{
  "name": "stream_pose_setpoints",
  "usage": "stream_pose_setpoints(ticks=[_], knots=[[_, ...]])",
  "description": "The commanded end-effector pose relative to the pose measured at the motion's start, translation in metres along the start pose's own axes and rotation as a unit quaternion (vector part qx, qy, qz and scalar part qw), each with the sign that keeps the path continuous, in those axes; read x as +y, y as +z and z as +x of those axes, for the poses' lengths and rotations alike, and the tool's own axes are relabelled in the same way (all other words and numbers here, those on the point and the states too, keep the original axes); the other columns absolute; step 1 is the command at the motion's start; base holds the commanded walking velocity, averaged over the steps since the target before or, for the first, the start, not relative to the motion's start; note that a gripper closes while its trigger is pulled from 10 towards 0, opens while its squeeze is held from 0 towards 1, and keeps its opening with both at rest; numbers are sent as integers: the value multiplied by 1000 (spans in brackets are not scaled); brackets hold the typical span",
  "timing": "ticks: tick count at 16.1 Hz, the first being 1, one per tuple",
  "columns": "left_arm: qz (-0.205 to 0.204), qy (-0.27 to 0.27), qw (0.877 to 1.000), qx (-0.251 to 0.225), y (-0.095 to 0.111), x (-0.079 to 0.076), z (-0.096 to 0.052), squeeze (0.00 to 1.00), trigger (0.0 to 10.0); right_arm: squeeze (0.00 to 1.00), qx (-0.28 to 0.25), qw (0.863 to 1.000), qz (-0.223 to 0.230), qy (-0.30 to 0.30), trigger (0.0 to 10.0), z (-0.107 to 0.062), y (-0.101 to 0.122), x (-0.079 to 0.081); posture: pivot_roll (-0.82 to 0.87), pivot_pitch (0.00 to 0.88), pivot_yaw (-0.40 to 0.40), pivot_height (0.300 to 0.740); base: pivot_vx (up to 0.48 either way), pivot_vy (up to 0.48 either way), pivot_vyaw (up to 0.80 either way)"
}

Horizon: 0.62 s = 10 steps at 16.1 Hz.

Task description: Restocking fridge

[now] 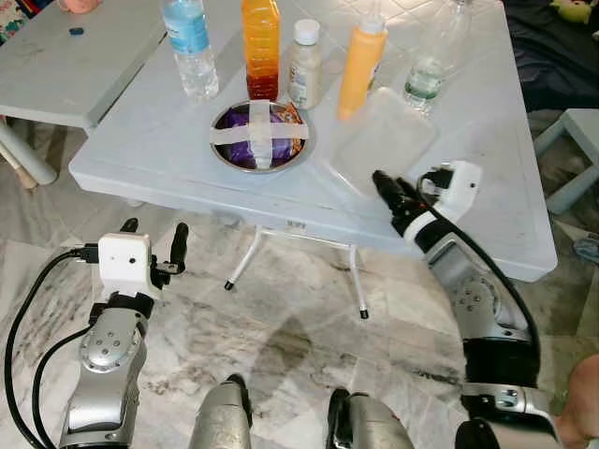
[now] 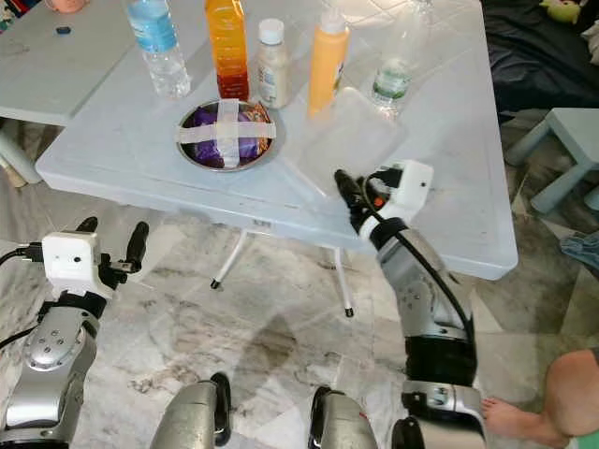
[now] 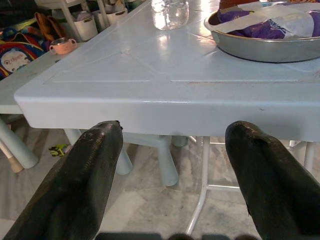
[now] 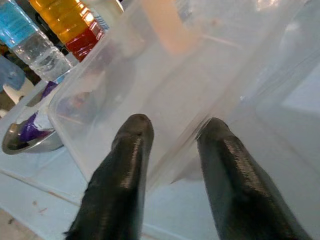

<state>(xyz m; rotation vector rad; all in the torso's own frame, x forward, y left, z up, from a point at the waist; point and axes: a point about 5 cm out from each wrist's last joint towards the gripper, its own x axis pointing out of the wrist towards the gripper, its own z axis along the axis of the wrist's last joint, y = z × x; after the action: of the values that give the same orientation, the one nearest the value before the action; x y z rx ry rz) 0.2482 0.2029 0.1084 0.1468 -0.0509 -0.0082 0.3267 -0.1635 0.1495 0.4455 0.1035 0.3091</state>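
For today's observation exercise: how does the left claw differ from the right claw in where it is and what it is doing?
The left claw is in front of the table's near edge, while the right claw reaches over the tabletop. The left claw is wide open and grips nothing; the right claw's fingers straddle the near wall of the clear plastic container. Both have two long black fingers.

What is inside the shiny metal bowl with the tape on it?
Inside the metal bowl sits something wrapped in purple, with a bit of orange at one edge. Two strips of tape cross over the top and hide the middle. What the purple thing is cannot be told.
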Motion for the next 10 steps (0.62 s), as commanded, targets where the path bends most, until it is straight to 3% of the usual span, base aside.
stream_pose_setpoints(ticks=[1, 2, 3, 4, 8, 10], knots=[[5, -2, 1000, 11, -3, 0, -1, 0, 10000, 1000, 14, 1000, -16, -4, 10000, 0, 0, -5, 107, 174, 42, 740, 0, 0, 0], [5, -3, 1000, 11, -3, 0, -1, 0, 10000, 1000, 14, 1000, -28, 0, 10000, 0, 3, -6, 106, 174, 44, 740, 0, 0, 0], [5, -4, 1000, 11, -3, -1, 0, 0, 10000, 255, 17, 998, -55, 3, 10000, 1, 6, -8, 105, 175, 45, 740, 0, 0, 0], [6, -7, 1000, 10, -3, -2, 1, 0, 10000, 0, 19, 996, -86, 22, 10000, 2, 11, -7, 103, 176, 47, 740, 0, 0, 0], [6, -8, 1000, 10, -3, -3, 1, 0, 10000, 0, 22, 985, -171, 13, 10000, 4, 20, -8, 99, 176, 45, 740, 0, 0, 0], [6, -8, 1000, 11, -3, -3, 1, 0, 10000, 0, -25, 989, -142, 29, 10000, 5, 31, -6, 98, 177, 43, 740, 0, 0, 0]])
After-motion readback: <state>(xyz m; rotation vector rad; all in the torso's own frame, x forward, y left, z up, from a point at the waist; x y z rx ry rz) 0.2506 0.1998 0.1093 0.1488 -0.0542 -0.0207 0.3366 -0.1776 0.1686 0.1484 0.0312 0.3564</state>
